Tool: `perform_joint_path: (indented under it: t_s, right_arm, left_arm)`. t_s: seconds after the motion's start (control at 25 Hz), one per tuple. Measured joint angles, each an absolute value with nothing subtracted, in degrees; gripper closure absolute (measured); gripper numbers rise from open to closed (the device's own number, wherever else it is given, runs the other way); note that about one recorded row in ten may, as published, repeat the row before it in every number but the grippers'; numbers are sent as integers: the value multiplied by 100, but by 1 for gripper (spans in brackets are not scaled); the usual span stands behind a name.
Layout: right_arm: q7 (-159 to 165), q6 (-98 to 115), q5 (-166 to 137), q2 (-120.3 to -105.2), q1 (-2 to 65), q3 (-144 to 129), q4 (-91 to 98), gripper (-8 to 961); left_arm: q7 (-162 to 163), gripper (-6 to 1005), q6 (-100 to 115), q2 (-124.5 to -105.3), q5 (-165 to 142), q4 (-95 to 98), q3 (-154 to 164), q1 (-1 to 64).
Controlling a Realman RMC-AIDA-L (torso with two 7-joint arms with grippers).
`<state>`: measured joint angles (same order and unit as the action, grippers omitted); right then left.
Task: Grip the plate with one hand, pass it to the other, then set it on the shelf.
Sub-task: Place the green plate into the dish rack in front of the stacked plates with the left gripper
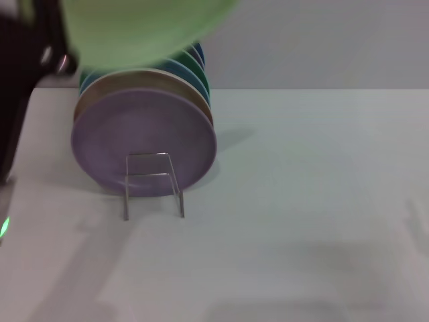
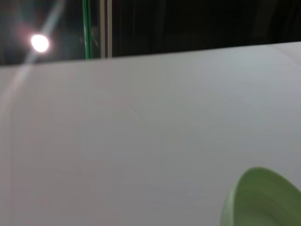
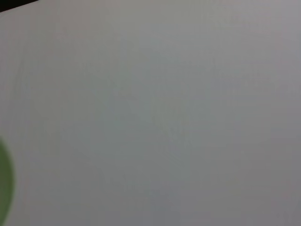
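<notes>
- The left end effector [image 1: 57, 57] is at the upper left of the head view, a dark mass with a small metal ring, right against the edge of the plate [image 1: 144, 27]; its fingers pinch the rim.
- The plate, light mint-green, is up in the air, above and in front of the row of plates standing on the white surface [image 1: 301, 201].
- That row is fronted by a lavender plate [image 1: 144, 137], with tan, blue and green rims behind.
- The shelf [image 1: 153, 184], a thin wire rack, stands just before the lavender plate.
- The right end effector shows nowhere.
</notes>
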<state>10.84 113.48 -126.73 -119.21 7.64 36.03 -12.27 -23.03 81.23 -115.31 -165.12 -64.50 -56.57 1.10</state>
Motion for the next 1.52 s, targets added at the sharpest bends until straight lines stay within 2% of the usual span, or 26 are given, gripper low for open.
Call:
perform_joint_path:
  t_s: [0.24,0.28,0.56,0.64,0.88,1.08,1.52]
  right_arm:
    - [1087,11275,-12673,-11917,824,3601,-1223,251]
    - [1088,11249,-12673,-11917,835,3595,-1222,251]
    - [1090,11179,-12673,-11920,825,3573,-1221,252]
    - [1090,11179,-12673,-11924,807,3562,-1221,252]
    - [1090,11193,-12705,-11934,786,3549,-1222,251]
    - [1090,11222,-12723,-11936,786,3522,-1225,252]
    - [1089,11344,-12727,-11936,788,3329,-1290,251]
  left_arm:
    - [-1108,924,8823,-11451,-16530,-4434,-6034,643]
    - [-931,924,9040,-11483,-16533,-3832,-6099,878]
    - [-495,924,9206,-11622,-16541,-2702,-6324,1406]
    - [-464,924,9238,-11659,-16541,-2531,-6385,1475]
    - [-314,925,9628,-11585,-16551,-1982,-6318,1638]
    - [4,925,9990,-11392,-16559,-1422,-5911,1942]
    - [-683,925,9998,-11427,-16560,-1234,-5844,2202]
